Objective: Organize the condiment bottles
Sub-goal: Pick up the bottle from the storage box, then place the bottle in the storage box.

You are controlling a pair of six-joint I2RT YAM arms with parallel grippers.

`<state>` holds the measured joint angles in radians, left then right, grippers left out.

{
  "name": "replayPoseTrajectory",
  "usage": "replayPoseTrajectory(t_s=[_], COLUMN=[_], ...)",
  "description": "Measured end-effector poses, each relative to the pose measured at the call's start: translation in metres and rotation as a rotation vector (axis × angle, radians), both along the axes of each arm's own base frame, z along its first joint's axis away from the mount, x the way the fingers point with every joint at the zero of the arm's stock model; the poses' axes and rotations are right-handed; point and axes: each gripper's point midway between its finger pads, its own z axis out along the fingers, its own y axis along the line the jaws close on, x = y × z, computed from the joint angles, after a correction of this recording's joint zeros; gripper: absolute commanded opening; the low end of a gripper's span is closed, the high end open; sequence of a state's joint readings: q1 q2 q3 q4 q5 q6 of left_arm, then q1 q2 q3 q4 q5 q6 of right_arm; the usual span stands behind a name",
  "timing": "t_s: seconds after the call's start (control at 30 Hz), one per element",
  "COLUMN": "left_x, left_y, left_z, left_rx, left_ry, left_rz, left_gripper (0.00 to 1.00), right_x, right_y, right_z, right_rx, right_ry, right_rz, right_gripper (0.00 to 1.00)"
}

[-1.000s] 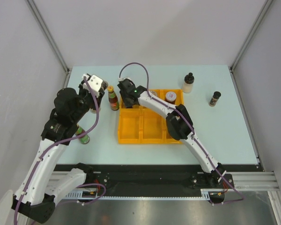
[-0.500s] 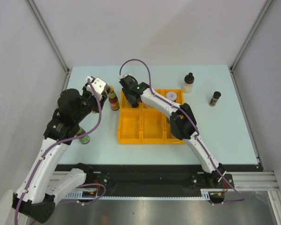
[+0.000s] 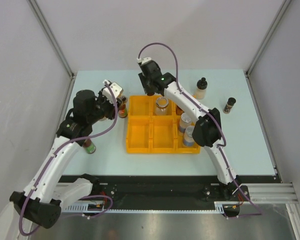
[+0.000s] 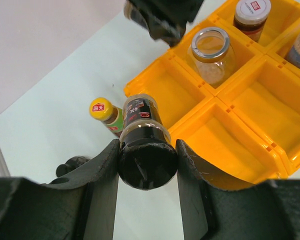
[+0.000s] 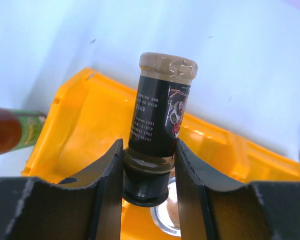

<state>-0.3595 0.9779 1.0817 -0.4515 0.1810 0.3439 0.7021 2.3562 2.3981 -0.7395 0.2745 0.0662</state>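
My left gripper (image 4: pixel 147 152) is shut on the cap of a black-capped spice jar (image 4: pixel 141 112), just left of the yellow tray (image 4: pixel 240 165); in the top view this gripper (image 3: pixel 118 98) is at the tray's back-left corner. A yellow-capped sauce bottle (image 4: pixel 105 114) stands beside that jar. My right gripper (image 5: pixel 149 150) is shut on a second black-labelled jar (image 5: pixel 162 110) by its cap end and holds it over the tray's back edge (image 3: pixel 151 84). A silver-lidded clear jar (image 3: pixel 161 105) and two blue-labelled shakers (image 3: pixel 185 121) stand in the tray.
A white bottle with a black cap (image 3: pixel 201 89) and a dark spice jar (image 3: pixel 229 105) stand on the table right of the tray. A red-and-green bottle (image 3: pixel 90 145) stands under the left arm. Grey walls close in both sides.
My right gripper has risen and moved back from the tray's back-left compartment with its jar. My left gripper has moved right towards the tray with its jar.
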Motion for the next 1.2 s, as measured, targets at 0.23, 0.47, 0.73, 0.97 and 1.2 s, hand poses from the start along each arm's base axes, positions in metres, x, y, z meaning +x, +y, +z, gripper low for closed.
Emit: replayPoseTrajectory(t_s=[0.23, 0.47, 0.73, 0.97, 1.2], left_x=[0.020, 0.064, 0.106, 0.138, 0.157], left_y=[-0.017, -0.038, -0.063, -0.077, -0.084], left_z=[-0.025, -0.064, -0.113, -0.169, -0.192], left_rx=[0.014, 0.040, 0.096, 0.170, 0.208], left_ry=[0.073, 0.180, 0.300, 0.428, 0.474], left_rz=[-0.051, -0.070, -0.088, -0.120, -0.136], left_gripper=[0.00, 0.00, 0.00, 0.00, 0.14], right_x=[0.024, 0.029, 0.013, 0.005, -0.004], right_y=[-0.043, -0.075, -0.100, -0.113, -0.123], right_z=[0.040, 0.088, 0.132, 0.108, 0.077], right_rx=[0.070, 0.122, 0.169, 0.158, 0.131], right_ry=[-0.037, -0.090, -0.131, -0.061, 0.015], right_rz=[-0.053, -0.061, -0.026, -0.019, -0.022], right_gripper=[0.00, 0.00, 0.00, 0.00, 0.00])
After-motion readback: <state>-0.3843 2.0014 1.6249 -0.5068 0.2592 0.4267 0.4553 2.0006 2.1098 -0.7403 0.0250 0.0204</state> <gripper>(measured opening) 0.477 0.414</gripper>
